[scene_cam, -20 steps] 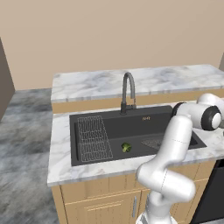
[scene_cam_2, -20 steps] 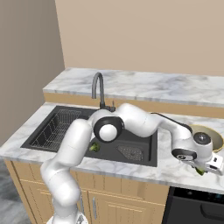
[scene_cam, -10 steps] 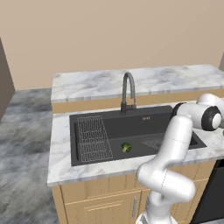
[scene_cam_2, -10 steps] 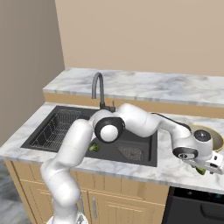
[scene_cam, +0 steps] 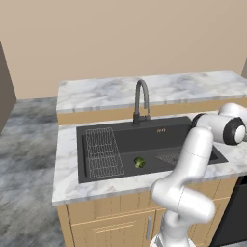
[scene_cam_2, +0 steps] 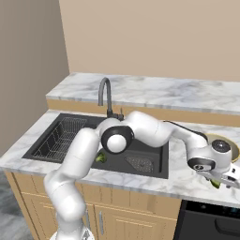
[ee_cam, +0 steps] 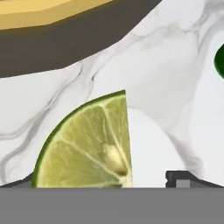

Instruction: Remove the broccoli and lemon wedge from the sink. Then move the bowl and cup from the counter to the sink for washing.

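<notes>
The gripper [scene_cam_2: 220, 180] stood with its jaws spread wide, clamped on nothing. Directly under it the lemon wedge [ee_cam: 89, 144] lay cut-face-up on the counter [ee_cam: 162, 74], between the spread tips, apparently set down clear of the sink [scene_cam: 144, 144]. Just beyond the wedge sat the bowl [ee_cam: 48, 15], its rim close by, handy for the later move. Off to one side showed the cup [ee_cam: 219, 61]. Far to the left of the gripper, the broccoli [scene_cam: 139, 162] lay in the sink, not yet removed.
</notes>
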Robot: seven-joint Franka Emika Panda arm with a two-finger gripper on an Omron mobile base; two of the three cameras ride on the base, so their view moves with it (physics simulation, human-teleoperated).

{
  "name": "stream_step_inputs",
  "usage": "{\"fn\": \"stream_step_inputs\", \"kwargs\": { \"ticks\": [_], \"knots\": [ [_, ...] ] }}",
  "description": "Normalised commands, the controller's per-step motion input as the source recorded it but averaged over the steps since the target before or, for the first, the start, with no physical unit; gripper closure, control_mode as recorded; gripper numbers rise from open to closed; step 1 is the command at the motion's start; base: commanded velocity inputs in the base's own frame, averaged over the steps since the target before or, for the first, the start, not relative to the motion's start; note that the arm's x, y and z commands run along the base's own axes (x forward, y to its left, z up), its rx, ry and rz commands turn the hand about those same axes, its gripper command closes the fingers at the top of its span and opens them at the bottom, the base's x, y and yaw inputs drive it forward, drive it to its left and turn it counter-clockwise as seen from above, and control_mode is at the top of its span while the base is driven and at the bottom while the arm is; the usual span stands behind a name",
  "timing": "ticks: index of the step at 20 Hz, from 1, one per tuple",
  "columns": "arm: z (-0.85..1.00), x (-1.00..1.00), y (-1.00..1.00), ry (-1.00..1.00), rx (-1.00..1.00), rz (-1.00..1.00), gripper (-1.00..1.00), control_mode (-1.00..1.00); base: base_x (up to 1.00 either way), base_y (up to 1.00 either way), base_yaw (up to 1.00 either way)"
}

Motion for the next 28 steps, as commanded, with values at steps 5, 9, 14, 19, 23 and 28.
{"fn": "stream_step_inputs", "kwargs": {
  "ticks": [5,9,14,19,23,28],
  "knots": [
    [0.07,-0.13,0.05,-0.01,0.05,-0.01,-1.00,-1.00,0.00,0.00,0.00],
    [0.03,-0.07,0.21,0.00,0.02,-0.02,-1.00,-1.00,0.00,0.00,0.00],
    [0.08,-0.08,0.28,0.00,0.01,-0.01,-1.00,-1.00,0.00,0.00,0.00],
    [0.07,-0.09,0.31,0.00,0.00,-0.02,-1.00,-1.00,0.00,0.00,0.00],
    [0.02,-0.09,0.28,0.00,0.00,-0.03,-1.00,-1.00,0.00,0.00,0.00],
    [0.11,-0.08,0.17,0.00,0.00,-0.02,-1.00,-1.00,0.00,0.00,0.00]
  ]
}}
